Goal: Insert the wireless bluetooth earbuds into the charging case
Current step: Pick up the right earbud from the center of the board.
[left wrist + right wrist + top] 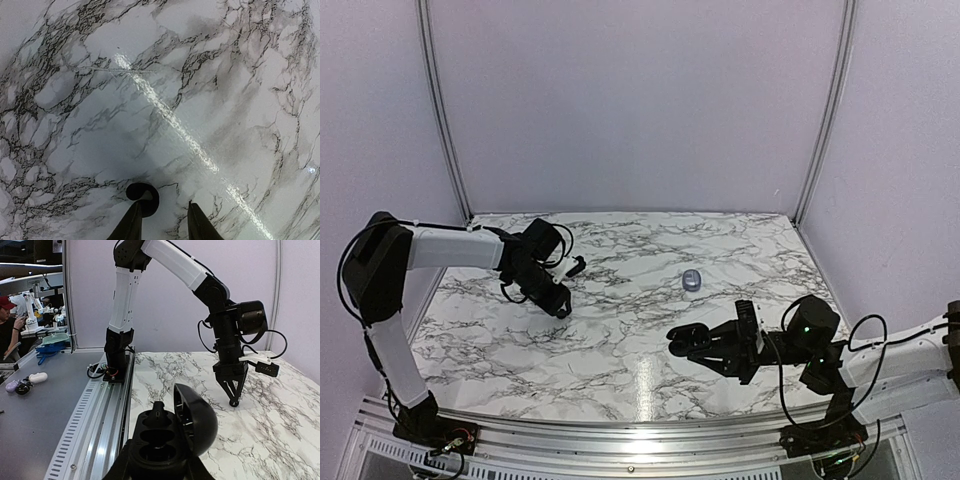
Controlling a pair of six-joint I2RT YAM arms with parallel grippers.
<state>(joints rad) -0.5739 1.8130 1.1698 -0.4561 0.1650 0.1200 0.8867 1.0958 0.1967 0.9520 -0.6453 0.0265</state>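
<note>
My left gripper [560,305] points down at the marble table, open. In the left wrist view [165,205] a glossy black earbud [142,197] lies at the tip of the left finger [131,225], outside the gap. The right wrist view shows this gripper [233,395] with the bud [233,403] at its tip. My right gripper [705,345] is shut on an open black charging case [685,338]. In the right wrist view [157,462] the case [160,445] has its lid [197,422] up, and one black earbud [158,412] stands in the far socket. The silvery-grey buds are not visible.
A closed silvery-grey oval case [691,281] lies on the table right of centre, beyond the black case. An aluminium rail [95,410] runs along the table's near edge by the left arm's base [117,360]. Enclosure walls stand at the back and sides.
</note>
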